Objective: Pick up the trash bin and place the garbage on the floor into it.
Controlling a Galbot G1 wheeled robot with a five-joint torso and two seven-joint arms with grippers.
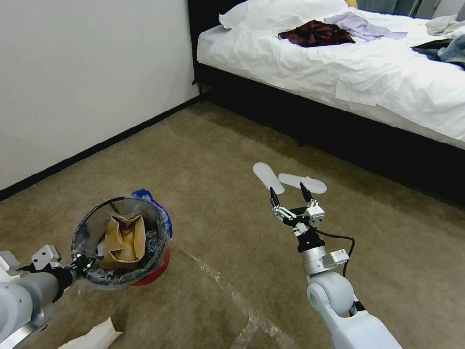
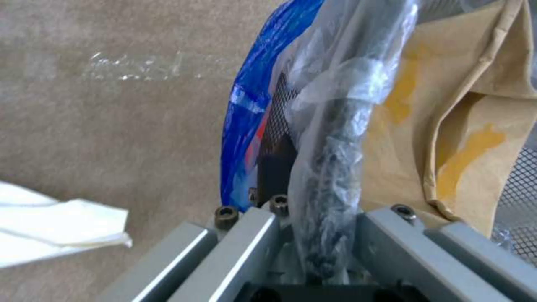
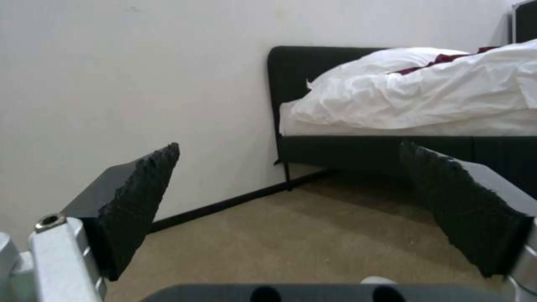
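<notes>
Left gripper clamped on rim of trash bin, bin held over beige carpet; brown paper inside. White tissue on carpet just below it. Right gripper held apart, empty, above open carpet; two white slippers just beyond, bed and wall farther.

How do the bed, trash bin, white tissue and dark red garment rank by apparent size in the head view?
Largest to smallest, as seen:
1. bed, though it is the farthest away.
2. trash bin, held at its rim by the left hand.
3. dark red garment and white tissue: look alike; the tissue is nearer and cut off, so unranked.
</notes>
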